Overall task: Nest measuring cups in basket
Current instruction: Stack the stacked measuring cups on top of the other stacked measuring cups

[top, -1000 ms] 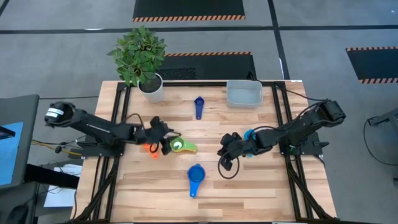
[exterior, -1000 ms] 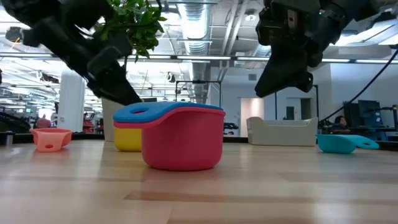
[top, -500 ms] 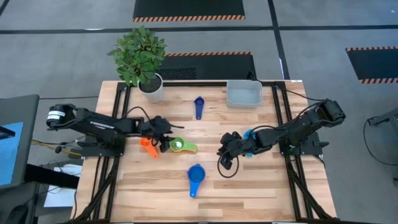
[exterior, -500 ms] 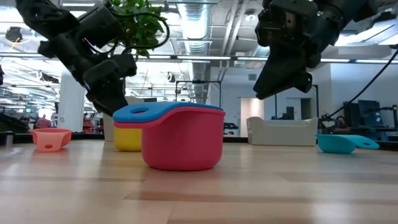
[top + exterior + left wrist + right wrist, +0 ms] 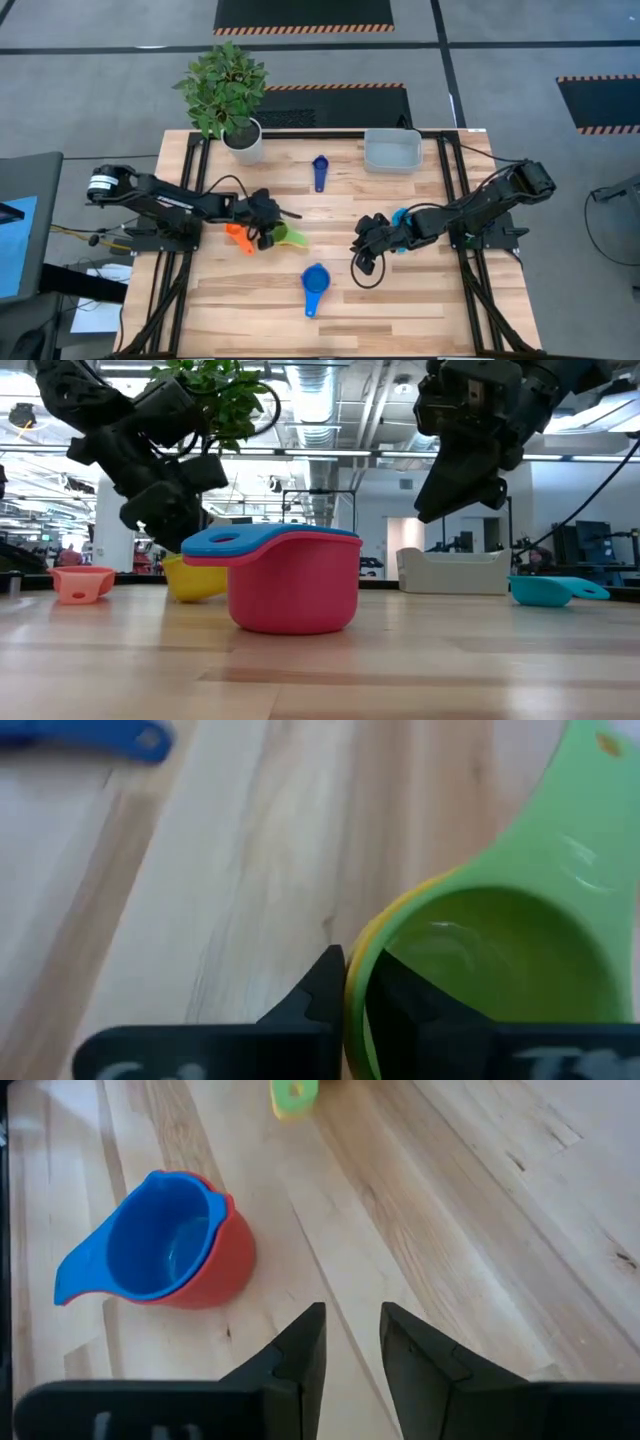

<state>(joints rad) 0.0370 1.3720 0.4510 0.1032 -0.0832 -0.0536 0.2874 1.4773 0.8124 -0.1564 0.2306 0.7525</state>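
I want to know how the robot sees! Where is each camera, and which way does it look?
High view: above, looking straight down; both arms show.
Low view: at tabletop height, looking across the red cup; arms hang above.
Left wrist view: on the left arm, its fingers on the rim of the green cup.
Right wrist view: on the right arm, its fingers empty.
Low and right wrist views share the red cup.

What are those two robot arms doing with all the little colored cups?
The left gripper has its jaws shut on the rim of the green cup, which sits inside a yellow cup. The right gripper hangs empty above the table. The blue cup sits inside the red cup. The basket holds no cups yet.
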